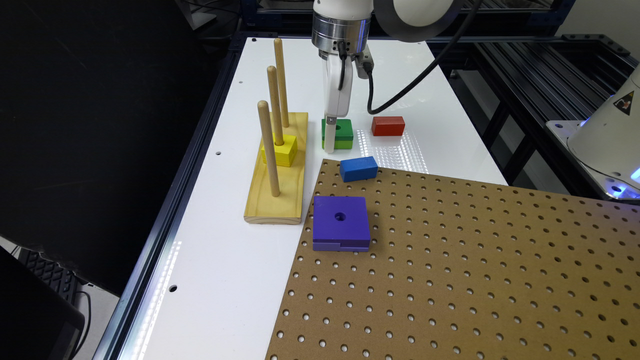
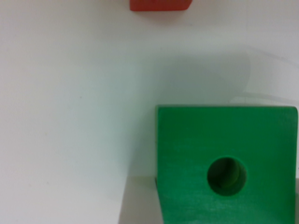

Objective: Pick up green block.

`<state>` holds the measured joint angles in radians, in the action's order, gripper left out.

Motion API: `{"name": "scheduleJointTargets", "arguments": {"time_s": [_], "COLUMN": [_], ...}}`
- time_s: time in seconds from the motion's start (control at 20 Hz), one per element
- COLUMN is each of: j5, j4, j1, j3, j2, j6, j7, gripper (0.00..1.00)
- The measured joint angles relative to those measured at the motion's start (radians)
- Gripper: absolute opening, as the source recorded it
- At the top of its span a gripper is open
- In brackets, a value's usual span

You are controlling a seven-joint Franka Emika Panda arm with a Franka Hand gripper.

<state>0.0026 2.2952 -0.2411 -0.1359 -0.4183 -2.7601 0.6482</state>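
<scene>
Exterior view: the white gripper hangs straight down over the glossy white table, its tip low against the green block on the side toward the exterior view's left; whether the claw is wide or narrow cannot be told. The green block is a small square of painted wood, dark on top with a round centre hole and a paler lime layer beneath, sitting flat between a yellow wooden peg stand and a red rectangular block. Nearer, a blue block and a purple square block rest on a brown perforated pegboard. Wrist view: the green block looms close, faintly grained.
</scene>
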Motion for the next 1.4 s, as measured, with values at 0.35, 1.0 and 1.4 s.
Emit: {"name": "scheduleJointTargets", "arguments": {"time_s": [0.35, 1.0, 1.4], "j5": [0.0, 0.0004, 0.0015], "j4": [0.001, 0.002, 0.002], "j1": [-0.001, -0.001, -0.001], "j3": [0.001, 0.0, -0.002], "j2": [0.018, 0.148, 0.24], "j6": [0.02, 0.16, 0.247], "j7": [0.0, 0.002, 0.005], "gripper": [0.0, 0.0, 0.0]}}
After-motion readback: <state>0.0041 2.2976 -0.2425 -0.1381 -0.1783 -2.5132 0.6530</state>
